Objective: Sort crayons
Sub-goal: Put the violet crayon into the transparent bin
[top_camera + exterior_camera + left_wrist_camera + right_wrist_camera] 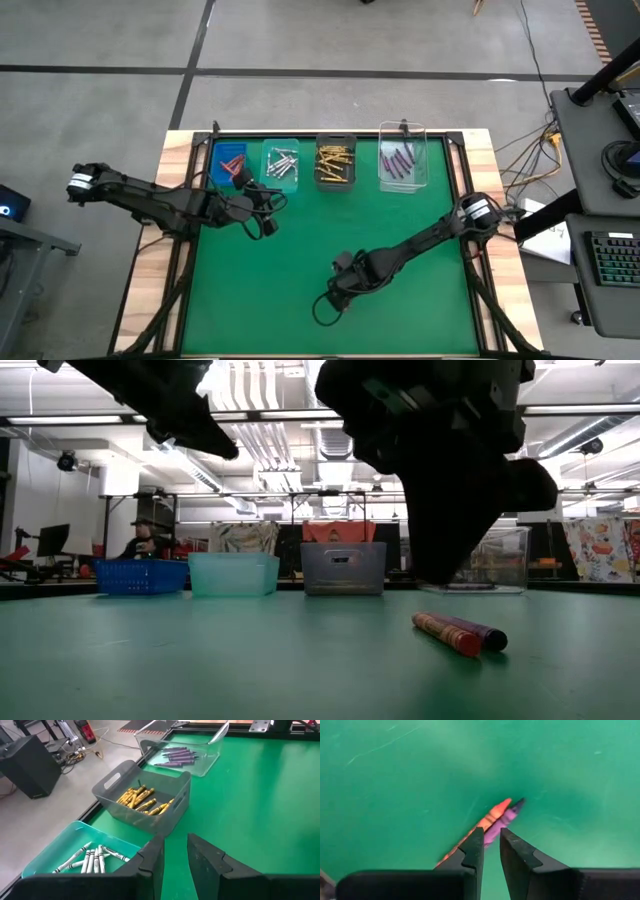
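Landmark: I place everything from the row of four bins along the far edge of the green mat (400, 240).
Bins: blue bin (231, 164) holds red crayons (234, 166); teal bin (282, 165) holds silver-grey crayons (92, 859); grey bin (145, 795) holds gold crayons (142, 800); clear bin (187, 750) holds purple crayons (177, 756).
Done so far: I judge most of the sorting finished, since each bin carries a single colour.
Left to do: two loose crayons lie well in front of the bins, touching side by side, a red-orange crayon (487, 822) and a purple crayon (502, 822). I see no other strays on the mat.
Right gripper (491, 847): down over that pair, well clear of the bins; its fingers stand a narrow gap apart with the purple crayon's near end between the tips, not clamped on it.
Left gripper (175, 852): waiting just in front of the teal bin, fingers slightly apart, nothing between them.
Next, as I judge it: separating the pair so only one crayon comes up, then purple to the clear bin and red to the blue.
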Available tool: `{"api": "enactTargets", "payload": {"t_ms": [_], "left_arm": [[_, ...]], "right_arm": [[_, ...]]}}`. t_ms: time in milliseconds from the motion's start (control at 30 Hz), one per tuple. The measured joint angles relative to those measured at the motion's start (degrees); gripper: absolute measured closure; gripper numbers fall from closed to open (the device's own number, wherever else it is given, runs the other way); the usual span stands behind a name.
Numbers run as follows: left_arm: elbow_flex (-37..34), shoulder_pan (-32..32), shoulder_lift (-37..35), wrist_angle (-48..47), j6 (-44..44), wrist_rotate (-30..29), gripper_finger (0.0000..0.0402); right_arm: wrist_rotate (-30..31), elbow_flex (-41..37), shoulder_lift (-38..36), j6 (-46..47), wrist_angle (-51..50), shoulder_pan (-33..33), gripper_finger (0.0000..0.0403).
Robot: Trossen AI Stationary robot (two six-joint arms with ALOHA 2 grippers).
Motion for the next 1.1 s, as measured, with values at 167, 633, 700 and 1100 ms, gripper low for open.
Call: {"api": "enactTargets", "payload": {"t_ms": [167,633,700,1100], "left_arm": [[0.0,0.0,0.0,-0.04,0.03,0.0,0.0336],[0.0,0.0,0.09,-0.24,-0.39,0.02,0.0336],[0.0,0.0,0.09,-0.24,-0.39,0.0,0.0336],[0.0,0.0,0.2,-0.24,-1.44,0.02,0.0336]], "right_arm": [[3.54,-0.07,0.0,1.8,-1.9,-0.02,0.0351],[4.96,-0.2,2.05,2.42,-2.06,0.23,0.0351],[4.98,-0.2,2.62,2.4,-2.15,0.22,0.0351],[6.31,-0.11,4.46,1.8,-2.47,0.07,0.0351]]}}
